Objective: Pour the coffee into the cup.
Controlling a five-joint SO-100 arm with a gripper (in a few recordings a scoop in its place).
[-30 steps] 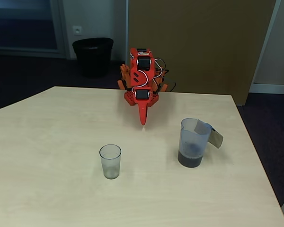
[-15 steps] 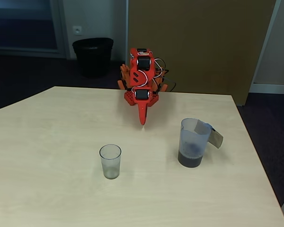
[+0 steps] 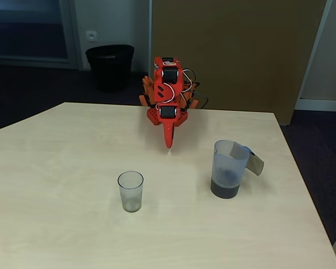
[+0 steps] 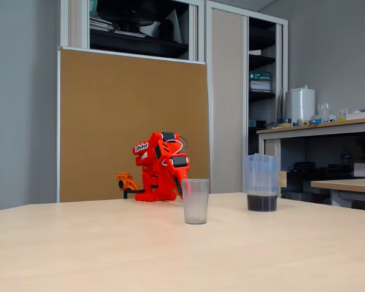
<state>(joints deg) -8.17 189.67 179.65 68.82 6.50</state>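
Note:
The cup (image 3: 130, 191) (image 4: 195, 201) is a small clear greyish tumbler standing upright and empty near the table's middle. To its right in both fixed views stands a larger translucent jug (image 3: 230, 165) (image 4: 261, 180) with a flat handle, and the dark coffee (image 3: 224, 189) (image 4: 261, 202) fills its bottom. The red arm is folded at the table's far edge. Its gripper (image 3: 169, 142) points down just above the tabletop with the fingers together and nothing held. It hangs well behind both vessels, roughly between them.
The light wooden table (image 3: 61, 168) has free room on all sides of the cup and jug. A brown board (image 4: 134, 121) stands behind the arm. A black bin (image 3: 110, 66) sits on the floor beyond the table.

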